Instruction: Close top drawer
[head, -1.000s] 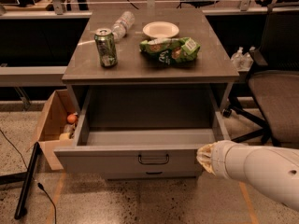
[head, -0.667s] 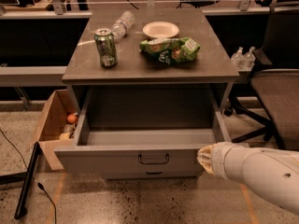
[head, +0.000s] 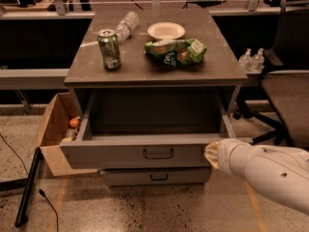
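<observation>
Speckled floor point(head: 145, 211) under a grey desk point(head: 227, 71). The white arm point(head: 270, 170) enters from the lower right, its forearm sloping up to the left. Its tool point(head: 211, 154) sits at the right end of the top drawer point(head: 111, 154) front and appears to touch it. The tool is closed. The drawer stands pulled out, stretching left of the tool, with its dark handle point(head: 158, 153) near. A shallower drawer point(head: 125, 177) lies below-left. On the desk above the tool are a can point(head: 109, 49), a chip bag point(head: 175, 51) and a plate point(head: 166, 31).
</observation>
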